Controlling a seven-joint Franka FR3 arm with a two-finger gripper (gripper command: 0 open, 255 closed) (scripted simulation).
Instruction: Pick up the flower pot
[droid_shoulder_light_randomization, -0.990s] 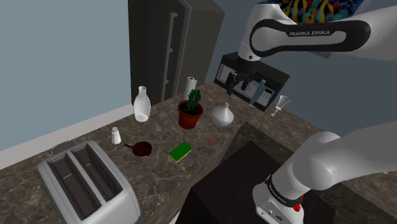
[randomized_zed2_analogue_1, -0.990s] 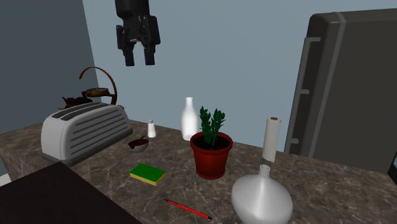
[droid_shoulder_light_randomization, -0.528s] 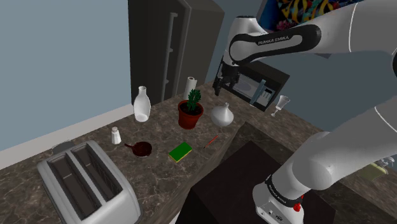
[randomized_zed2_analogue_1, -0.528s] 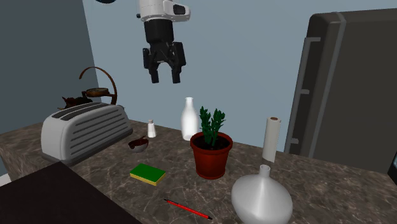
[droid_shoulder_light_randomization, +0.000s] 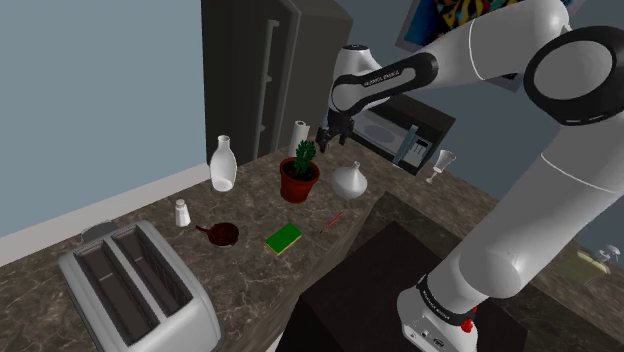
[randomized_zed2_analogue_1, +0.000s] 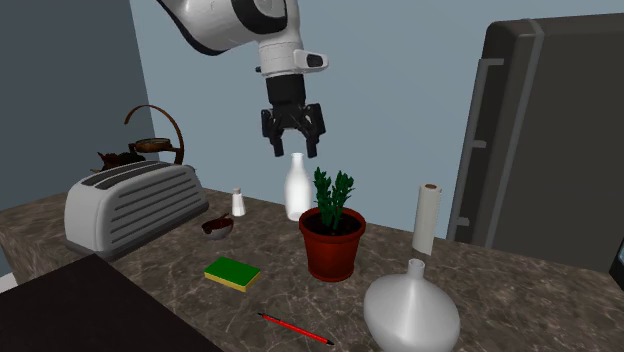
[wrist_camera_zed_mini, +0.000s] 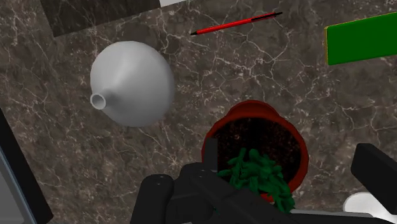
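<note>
1. the all-black two-finger gripper (randomized_zed2_analogue_1: 295, 150) hung released, fingers apart with nothing between them, the same spread as half a second and a second earlier.
2. in the second exterior view it had come down and toward that view's right: a second before it was high above the silver slotted toaster (randomized_zed2_analogue_1: 135, 205); now it sat lower, in front of the top of the tall white bottle (randomized_zed2_analogue_1: 296, 195).
3. in the shoulder view the hand had moved toward that view's left and dropped, from in front of the dark microwave (droid_shoulder_light_randomization: 400, 128) to just above the plant.
4. the round red-brown flower pot with a spiky green plant (randomized_zed2_analogue_1: 332, 245) stood upright on the dark veined marble counter (randomized_zed2_analogue_1: 500, 290), unmoved, below the gripper and apart from it.
5. in the wrist view the pot lay beneath the hand, its green top close to one finger, no contact seen.
6. the white round narrow-necked vase (randomized_zed2_analogue_1: 410, 310), flat green sponge block (randomized_zed2_analogue_1: 232, 273) and thin red pencil (randomized_zed2_analogue_1: 295, 329) lay near the pot, all as before.
</note>
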